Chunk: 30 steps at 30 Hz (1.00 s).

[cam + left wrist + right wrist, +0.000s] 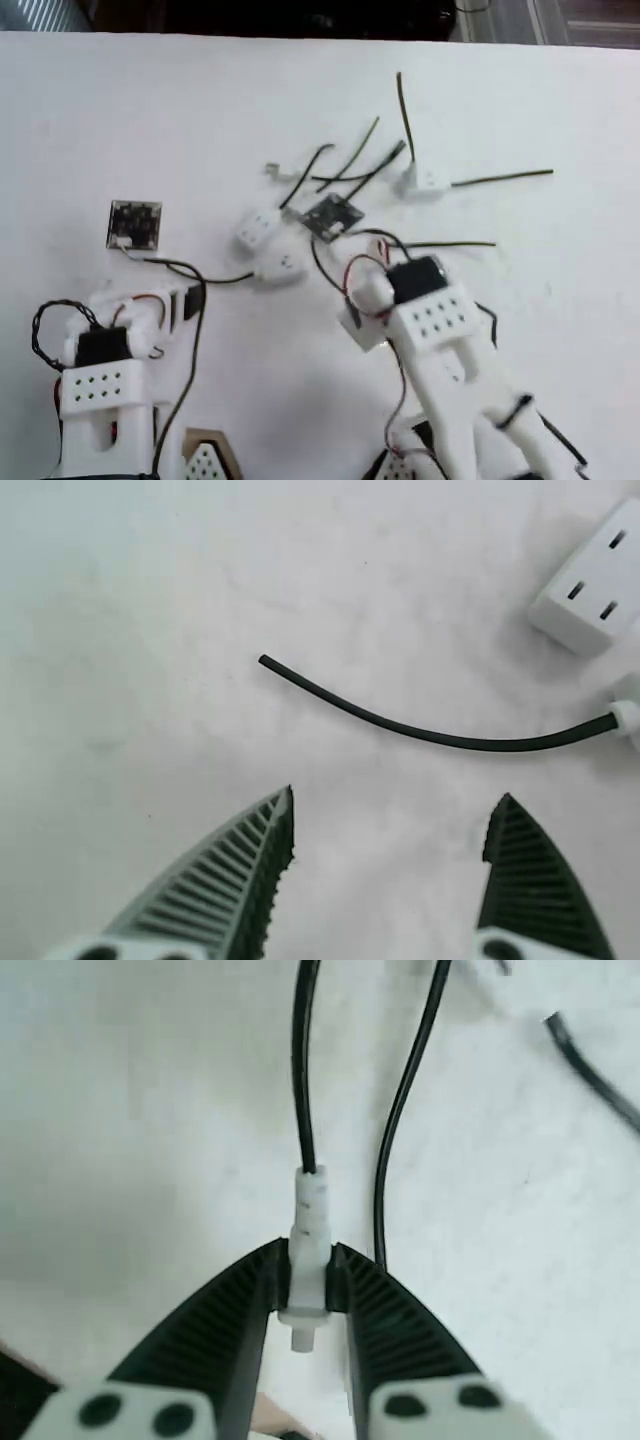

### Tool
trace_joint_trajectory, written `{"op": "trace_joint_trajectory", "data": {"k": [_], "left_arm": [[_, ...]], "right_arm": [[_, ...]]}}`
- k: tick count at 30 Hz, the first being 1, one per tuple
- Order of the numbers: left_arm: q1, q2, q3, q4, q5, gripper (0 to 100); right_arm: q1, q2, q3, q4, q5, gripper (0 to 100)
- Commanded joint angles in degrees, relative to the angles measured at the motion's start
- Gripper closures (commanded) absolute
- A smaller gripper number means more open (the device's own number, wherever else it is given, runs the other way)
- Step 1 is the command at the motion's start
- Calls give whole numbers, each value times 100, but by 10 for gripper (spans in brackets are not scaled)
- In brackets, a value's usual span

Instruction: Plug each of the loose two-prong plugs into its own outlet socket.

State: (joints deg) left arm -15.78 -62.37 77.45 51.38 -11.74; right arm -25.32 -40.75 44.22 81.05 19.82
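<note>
My right gripper (308,1305) is shut on a white two-prong plug (307,1260); the plug's black cord (303,1070) runs straight away from the fingers. In the high view this gripper (352,303) hovers just below the cluster of white outlet sockets (258,228) (283,265). A third white socket (425,180) lies farther back right. My left gripper (390,830) stands open over bare table, with a loose black cord (400,725) lying beyond its fingertips. A white socket (590,580) with slots facing up sits past that cord. The left gripper (185,300) is at the lower left in the high view.
Two small black square boards (133,222) (332,215) are mounted on the arms above the white table (520,110). Several thin black cords (350,165) cross one another behind the sockets. A cord (190,270) trails from the front socket toward the left arm.
</note>
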Motion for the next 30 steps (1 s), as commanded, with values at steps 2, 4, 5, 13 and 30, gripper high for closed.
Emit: {"op": "trace_joint_trajectory", "data": {"k": [2, 4, 5, 13, 30], "left_arm": [[-4, -119, -62, -237, -44, 695], [-4, -119, -70, -422, -35, 695], [-4, -119, -105, -492, -26, 695], [673, -119, -1020, -176, -9, 695], [2149, -119, -1820, -141, 624, 695]], "right_arm": [[22, -1174, -158, 13, -316, 982], [-13, -1464, -167, -57, -633, 982], [-40, -1578, -158, -145, -774, 981], [-760, -2360, 492, -1305, -1881, 981], [-2000, -3618, 2145, -3354, -2040, 981]]}}
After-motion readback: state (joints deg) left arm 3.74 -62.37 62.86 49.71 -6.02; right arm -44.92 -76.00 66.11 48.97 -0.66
